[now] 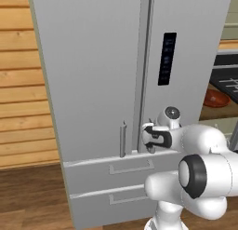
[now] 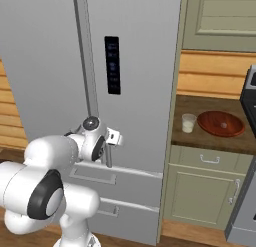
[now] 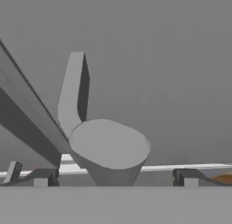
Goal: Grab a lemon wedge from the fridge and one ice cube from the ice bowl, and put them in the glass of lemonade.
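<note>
Grey metal covered the fridge (image 2: 135, 66), its two doors shut, a black vertical panel (image 2: 112, 65) on the right-hand door and two drawers (image 1: 123, 171) below. At the top of that door's bar handle (image 3: 106, 150) the gripper (image 3: 115, 180) stood released, a dark finger tip to either side of the bar's end without touching it. To the fridge's right, on a wooden counter (image 2: 192, 133), the glass of lemonade (image 2: 188, 123) stood just beside the reddish-brown ice bowl (image 2: 221, 123), the glass being the nearer to the fridge.
</note>
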